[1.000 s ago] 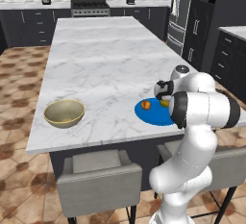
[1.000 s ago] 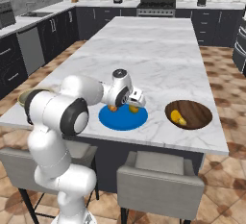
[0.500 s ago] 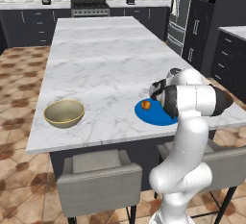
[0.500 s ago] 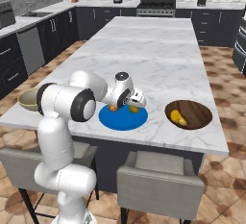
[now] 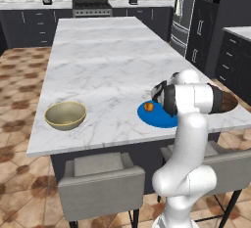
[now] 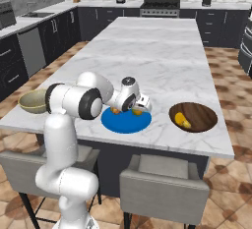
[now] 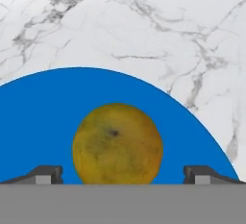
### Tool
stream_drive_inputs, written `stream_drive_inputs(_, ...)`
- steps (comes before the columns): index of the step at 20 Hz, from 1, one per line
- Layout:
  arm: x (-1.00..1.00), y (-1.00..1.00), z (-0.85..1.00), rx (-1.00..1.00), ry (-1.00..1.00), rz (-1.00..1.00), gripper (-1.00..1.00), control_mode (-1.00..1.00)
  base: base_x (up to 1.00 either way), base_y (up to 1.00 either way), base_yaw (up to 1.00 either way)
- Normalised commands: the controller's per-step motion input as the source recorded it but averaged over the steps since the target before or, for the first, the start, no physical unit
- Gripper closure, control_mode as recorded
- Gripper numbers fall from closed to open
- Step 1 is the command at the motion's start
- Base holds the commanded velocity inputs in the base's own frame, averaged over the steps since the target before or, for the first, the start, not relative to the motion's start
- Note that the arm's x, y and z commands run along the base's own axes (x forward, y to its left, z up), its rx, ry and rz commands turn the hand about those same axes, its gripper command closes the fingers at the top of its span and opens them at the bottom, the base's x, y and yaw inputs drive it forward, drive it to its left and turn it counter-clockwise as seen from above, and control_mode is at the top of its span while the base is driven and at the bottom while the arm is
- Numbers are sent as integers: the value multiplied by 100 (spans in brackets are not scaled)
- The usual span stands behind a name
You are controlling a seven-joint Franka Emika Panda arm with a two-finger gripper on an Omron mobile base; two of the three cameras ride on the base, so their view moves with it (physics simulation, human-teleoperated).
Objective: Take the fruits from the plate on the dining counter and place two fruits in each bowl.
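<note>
Hand view: a round, mottled yellow-orange fruit point(image 7: 117, 143) sits on the blue plate point(image 7: 43, 122) on the marble counter point(image 7: 144, 21), centred between the gripper point(image 7: 123, 174) fingertips, which are spread wide apart.

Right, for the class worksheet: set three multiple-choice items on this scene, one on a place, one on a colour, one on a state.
1. Where is the banana? A on the plate; B in the brown bowl; C on the floor.
2. What colour is the plate? A red; B white; C blue.
3. How are the fingers? A open; B shut on the banana; C shut on nothing.

Answers:
1 B: the right base view shows the banana lying in the brown bowl.
2 C: the plate is bright blue in every view.
3 A: in the hand view the fingers stand wide apart, either side of the round yellow fruit.
</note>
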Motion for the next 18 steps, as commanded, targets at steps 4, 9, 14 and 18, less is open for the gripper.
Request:
stream_drive_inputs(4,35,0,-28,0,0,0,-100,-100,0,0,0)
stream_drive_inputs(9,21,0,-4,0,0,0,100,-100,0,0,0)
stream_drive_inputs(14,-1,0,7,0,0,0,100,-100,0,0,0)
stream_drive_inputs(18,-54,16,75,0,-2,0,100,-100,0,0,0)
